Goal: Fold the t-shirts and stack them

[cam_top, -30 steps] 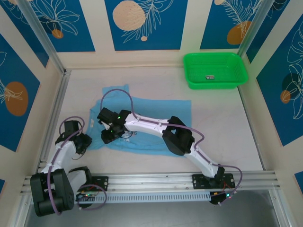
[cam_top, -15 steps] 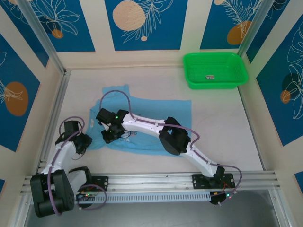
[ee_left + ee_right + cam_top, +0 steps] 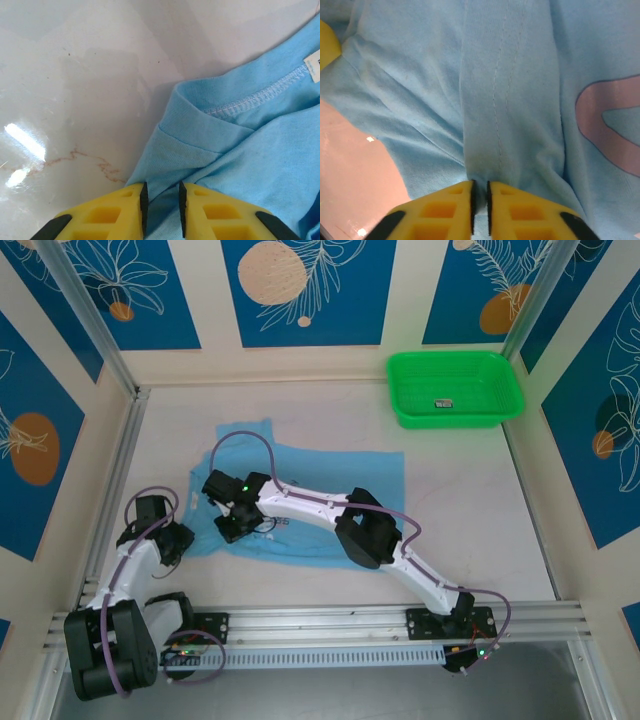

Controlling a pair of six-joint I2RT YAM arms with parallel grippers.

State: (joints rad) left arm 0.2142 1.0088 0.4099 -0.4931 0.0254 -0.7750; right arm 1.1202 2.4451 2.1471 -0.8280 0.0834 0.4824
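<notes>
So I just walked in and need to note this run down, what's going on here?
Two robot arms are working on a light blue t-shirt that lies mostly flat on the table. The left gripper straddles the shirt's edge at its near left corner. The right gripper has reached across and is shut on a raised ridge of fabric beside the chest lettering. No finished fold or stack is to be seen. The green basket sits apart at the far right.

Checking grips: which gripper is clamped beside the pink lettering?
The right gripper, pinching a t-shirt ridge beside the pink lettering; the left gripper straddles its edge by bare table.
</notes>
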